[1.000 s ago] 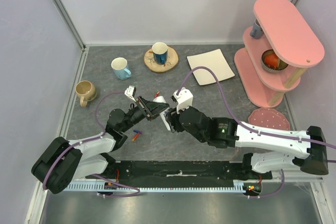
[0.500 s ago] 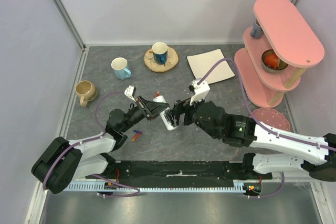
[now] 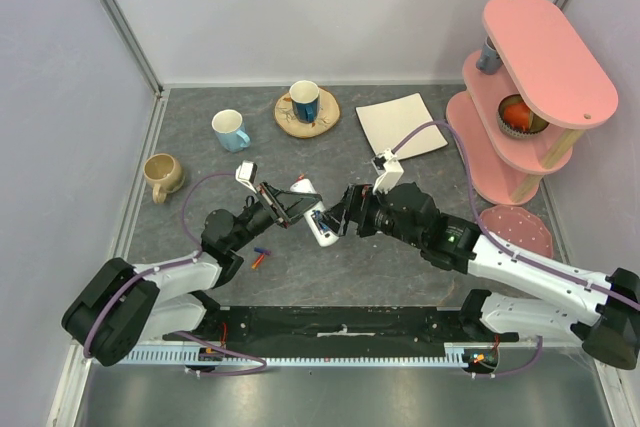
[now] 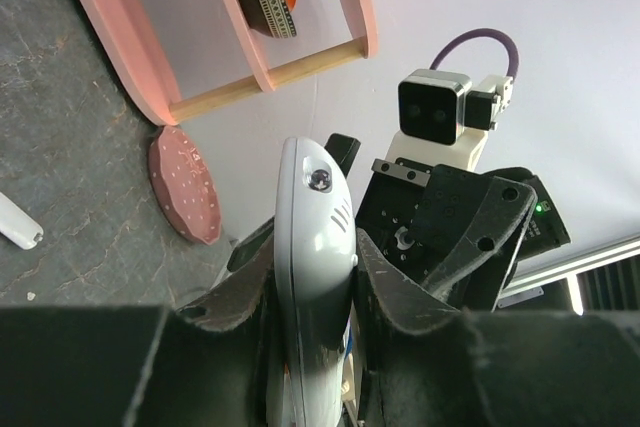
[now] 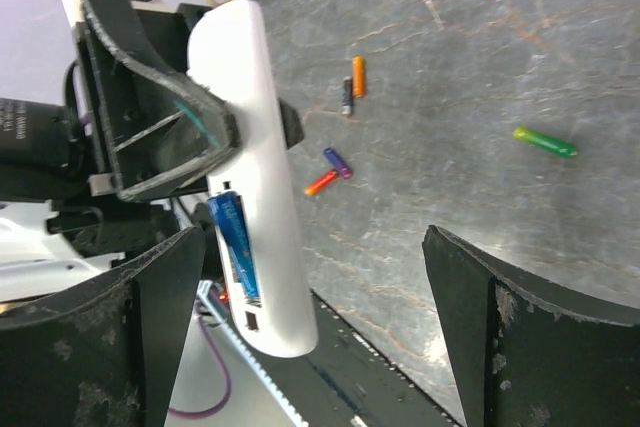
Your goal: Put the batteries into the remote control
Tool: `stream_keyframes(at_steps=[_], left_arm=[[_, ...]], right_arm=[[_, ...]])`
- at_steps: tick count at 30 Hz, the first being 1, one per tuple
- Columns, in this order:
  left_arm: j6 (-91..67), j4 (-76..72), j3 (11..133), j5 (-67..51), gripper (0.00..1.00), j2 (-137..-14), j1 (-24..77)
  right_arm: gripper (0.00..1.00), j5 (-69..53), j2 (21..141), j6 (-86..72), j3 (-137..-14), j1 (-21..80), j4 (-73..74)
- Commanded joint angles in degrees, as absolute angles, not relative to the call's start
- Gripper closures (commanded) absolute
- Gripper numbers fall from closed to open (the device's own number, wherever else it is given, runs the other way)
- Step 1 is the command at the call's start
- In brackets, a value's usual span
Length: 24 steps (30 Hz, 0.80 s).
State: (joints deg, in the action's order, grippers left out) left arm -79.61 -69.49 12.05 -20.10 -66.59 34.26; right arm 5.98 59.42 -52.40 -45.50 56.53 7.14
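On the left, the left gripper (image 3: pixel 298 209) is staying clamped on the remote control (image 3: pixel 322 230), holding it off the table (image 3: pixel 400 282) in the middle of the workspace with its open back turned toward the other arm. In the left wrist view the white body is sitting tight between the two pads. A blue battery (image 5: pixel 234 246) is now lying in the bay near the remote's lower end, as the right wrist view is showing. To the right of it, the right gripper (image 3: pixel 342 222) is backing a little away from the remote. Its jaws have gone from partly closed a second ago to fully spread, and they are carrying nothing. That reads as one cell just released into its slot. The next step is likely a trip to the loose batteries (image 5: pixel 545 140) lying scattered on the grey surface beside and behind the remote. Whether a second slot is waiting empty is not showing clearly. No brand or label is proving legible: the battery wrappers are too small to read, and the remote's back is showing no print.
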Motion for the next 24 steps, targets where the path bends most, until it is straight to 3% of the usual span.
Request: stream_keyframes(at_steps=[1,24], left_arm=[[-77.52,-74.36,12.66,-21.36,0.98,-67.15,34.63],[-77.96,-76.38,12.74,-21.97,0.98,-67.94,34.63]], right_arm=[[0.03,0.53,58.45,-58.26,-43.60,55.55,-2.63],[0.05,-1.93,62.23,-63.19,-40.61,51.86,-7.47]])
